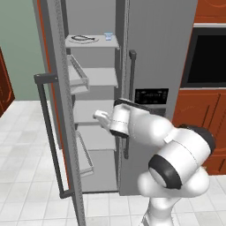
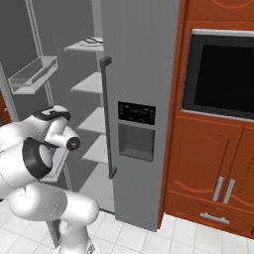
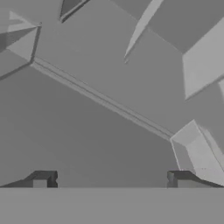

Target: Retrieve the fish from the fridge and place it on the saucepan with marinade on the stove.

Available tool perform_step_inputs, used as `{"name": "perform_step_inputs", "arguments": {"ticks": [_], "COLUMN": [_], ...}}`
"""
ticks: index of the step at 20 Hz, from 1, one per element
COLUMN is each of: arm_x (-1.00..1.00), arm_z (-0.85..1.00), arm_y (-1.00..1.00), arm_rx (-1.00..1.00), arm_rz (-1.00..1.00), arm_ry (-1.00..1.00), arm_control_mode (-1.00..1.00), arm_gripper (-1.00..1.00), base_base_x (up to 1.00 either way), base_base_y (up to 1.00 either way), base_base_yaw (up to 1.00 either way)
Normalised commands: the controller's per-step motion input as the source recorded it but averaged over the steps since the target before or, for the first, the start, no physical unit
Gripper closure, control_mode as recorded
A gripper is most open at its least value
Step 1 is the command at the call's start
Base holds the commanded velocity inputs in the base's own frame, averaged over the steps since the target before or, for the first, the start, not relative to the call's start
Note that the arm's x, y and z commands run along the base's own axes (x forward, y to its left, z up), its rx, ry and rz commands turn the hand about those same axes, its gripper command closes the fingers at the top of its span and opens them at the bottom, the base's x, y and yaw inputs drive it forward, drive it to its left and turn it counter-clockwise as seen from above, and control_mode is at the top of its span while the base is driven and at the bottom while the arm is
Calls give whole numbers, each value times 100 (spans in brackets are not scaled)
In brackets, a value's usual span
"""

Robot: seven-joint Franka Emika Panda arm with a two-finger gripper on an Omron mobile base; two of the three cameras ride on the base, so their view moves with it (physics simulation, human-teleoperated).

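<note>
Fingertips (image 3: 43, 178) of my gripper (image 3: 111, 180) sit far apart at the bottom of the hand view, spread wide and holding nothing, facing grey fridge walls and shelf edges. In the left base view my hand is at the centre of the frame, level with the middle shelves of the fridge (image 1: 154, 48), whose left door (image 1: 59, 110) stands open. The fish (image 1: 83, 39) lies on the top shelf (image 1: 95, 44), upper centre of that frame, well above my hand, with a small clear-blue cup (image 1: 108, 36) near it on the right. Risks I judge: rising steeply, my wrist could strike a shelf edge or the door bins (image 1: 79, 77); a careless reach could topple the cup or nudge the slender fish out of grasp.
</note>
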Motion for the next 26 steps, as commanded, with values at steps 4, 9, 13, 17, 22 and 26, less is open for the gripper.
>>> {"name": "perform_step_inputs", "arguments": {"ticks": [4,9,13,17,22,26], "arm_x": [41,32,20,10,4,7], "arm_z": [-4,-9,-18,-24,-33,-37], "arm_y": [43,41,54,66,73,76], "arm_rx": [14,18,19,17,16,15], "arm_rz": [0,1,2,3,3,2], "arm_ry": [24,22,18,14,11,10], "arm_control_mode": [-100,-100,-100,-100,-100,-100], "arm_gripper": [-100,-100,-100,-100,-100,-100], "base_base_x": [0,0,0,0,0,0], "base_base_y": [0,0,0,0,0,0], "base_base_yaw": [0,0,0,0,0,0]}}
